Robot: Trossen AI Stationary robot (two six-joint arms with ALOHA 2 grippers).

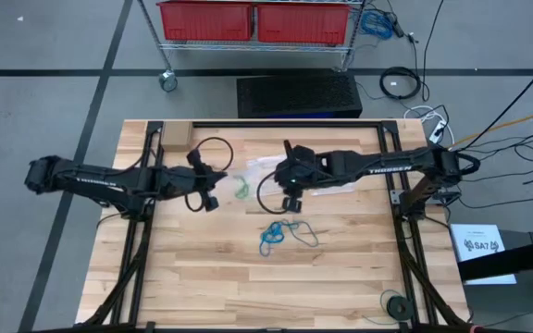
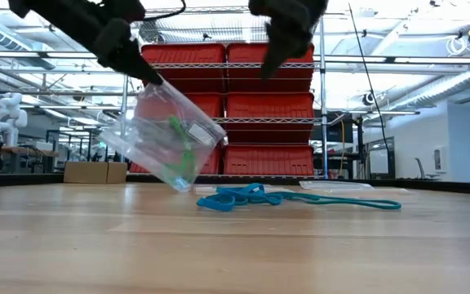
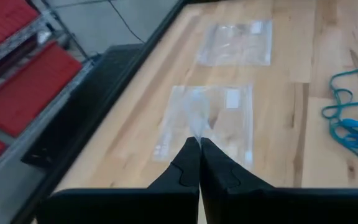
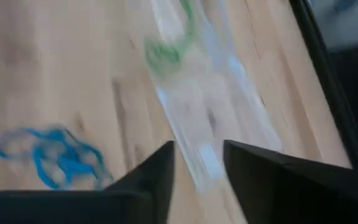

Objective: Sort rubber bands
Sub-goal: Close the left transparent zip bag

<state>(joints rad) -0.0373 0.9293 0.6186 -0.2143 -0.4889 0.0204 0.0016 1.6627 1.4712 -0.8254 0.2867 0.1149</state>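
Handling thin elastic rubber bands: judged very light, soft and limp, prone to tangling and to stretching or snagging when one strand is pulled. Best taken at a single free loop standing clear of the heap, pinched low against the wooden table top (image 1: 340,277).

Location of the stock:
- Blue and teal rubber bands (image 2: 251,197) lying in one tangled cluster on the table, near its middle, just in front of the right gripper in the high view. Exact count not readable; several loops, teal strands trailing to one side.
- Green rubber bands (image 2: 179,143) inside a clear flat plastic bag (image 2: 149,122), hanging tilted above the table. Count not readable; at least two.

Count of bags: three, the held one and two clear flat plastic bags lying flat on the table in the left wrist view.

End effectors:
- Left gripper (image 3: 199,149): fingers pressed together, pinching the upper edge of the hanging bag.
- Right gripper (image 4: 197,158): fingers spread, nothing between them, hovering above the bag and the blue cluster.
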